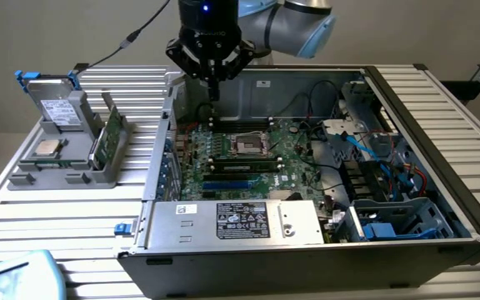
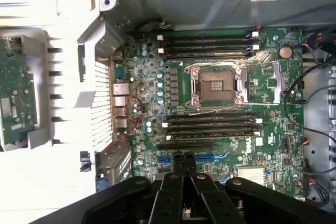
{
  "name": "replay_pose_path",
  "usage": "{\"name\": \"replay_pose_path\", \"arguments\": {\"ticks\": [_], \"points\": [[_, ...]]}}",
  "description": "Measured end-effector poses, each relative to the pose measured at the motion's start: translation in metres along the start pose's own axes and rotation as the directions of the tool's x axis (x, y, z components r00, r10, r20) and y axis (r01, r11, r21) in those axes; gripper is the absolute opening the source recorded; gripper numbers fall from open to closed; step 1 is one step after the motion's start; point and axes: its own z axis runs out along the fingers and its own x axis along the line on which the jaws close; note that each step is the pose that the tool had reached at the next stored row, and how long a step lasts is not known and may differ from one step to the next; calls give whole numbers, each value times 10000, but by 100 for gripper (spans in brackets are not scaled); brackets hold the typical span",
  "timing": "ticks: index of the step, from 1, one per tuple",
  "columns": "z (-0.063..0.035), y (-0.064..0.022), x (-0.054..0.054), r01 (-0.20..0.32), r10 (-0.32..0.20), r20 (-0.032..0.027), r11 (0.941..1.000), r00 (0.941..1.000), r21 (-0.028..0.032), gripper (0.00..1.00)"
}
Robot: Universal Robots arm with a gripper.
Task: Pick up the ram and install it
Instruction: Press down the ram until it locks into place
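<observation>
Ram (image 1: 105,134) stands on edge in a gray holder (image 1: 63,170) on the slatted tabletop (image 1: 65,219), outside the case (image 1: 440,119), at the exterior view's left. The tool (image 1: 213,94) hangs well apart from it, inside the open top of the case near the rear wall. Its fingers are pressed together on nothing, tips pointing down toward the upper slots (image 1: 240,124).

The case lies on its side, open upward and walled on 4 sides. Its vented side wall rises between the holder and the motherboard (image 1: 294,147). The middle of the board is open from above: the socket (image 1: 247,145) sits between the upper slots and the lower slots (image 1: 242,166).

At the exterior view's right, cables (image 1: 374,150) and a drive cage (image 1: 390,215) crowd the case. A metal power supply (image 1: 240,220) covers the board's near edge.

In the holder, a silver chip (image 1: 47,147) lies flat beside the ram, and a drive (image 1: 57,111) with blue tabs stands behind the chip.

In the wrist view the joined fingers (image 2: 177,163) sit over the board below the lower slots, and a wide green circuit card shows off to the side in the holder, beyond the case wall.
</observation>
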Motion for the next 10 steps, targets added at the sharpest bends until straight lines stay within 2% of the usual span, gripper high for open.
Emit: {"name": "replay_pose_path", "arguments": {"ticks": [2, 5, 10], "points": [[-72, 27, 49, -35, 35, 49, 10000, 10000, -34, 11], [-136, 52, 91, -67, 67, 92, 10000, 9999, -63, 11], [-148, 57, 99, -65, 66, 101, 10000, 9999, -68, 11]]}}
